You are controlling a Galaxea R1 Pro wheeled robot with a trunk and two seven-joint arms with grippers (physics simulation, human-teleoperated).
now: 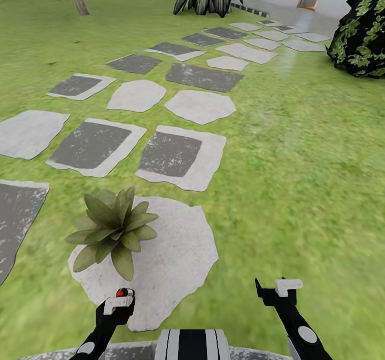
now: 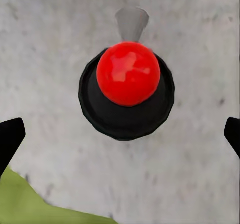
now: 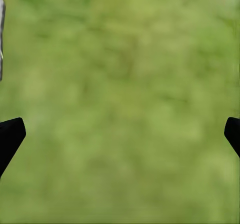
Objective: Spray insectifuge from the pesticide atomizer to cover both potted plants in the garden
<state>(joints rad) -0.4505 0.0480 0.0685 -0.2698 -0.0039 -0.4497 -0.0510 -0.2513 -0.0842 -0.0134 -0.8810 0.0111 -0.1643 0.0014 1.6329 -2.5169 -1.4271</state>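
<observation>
Pesticide atomizer (image 2: 127, 84), the slim dark bottle with a round red cap and a small grey nozzle, sits end-on right under my left gripper (image 2: 122, 136), over the pale, irregular, speckled stepping stone (image 1: 171, 264). My left fingers are spread wide, with clear stone between each tip and the bottle, so I cannot say I have a firm hold of it. My right gripper (image 1: 278, 288) is just as wide open and holds nothing, hanging over the green lawn (image 1: 299, 189) off that stone's right side.

One potted plant (image 1: 115, 229), a low rosette of broad pointed green leaves, sits on the stone's left part, near the bottle.

As I judge it, the risks are these. Closing off-centre could knock the narrow bottle over or roll it onto the grass. Lifting too early could let it slip. Swinging left carelessly could crush the leaves. With the nozzle turned away from the rosette, spray would land on stone.
</observation>
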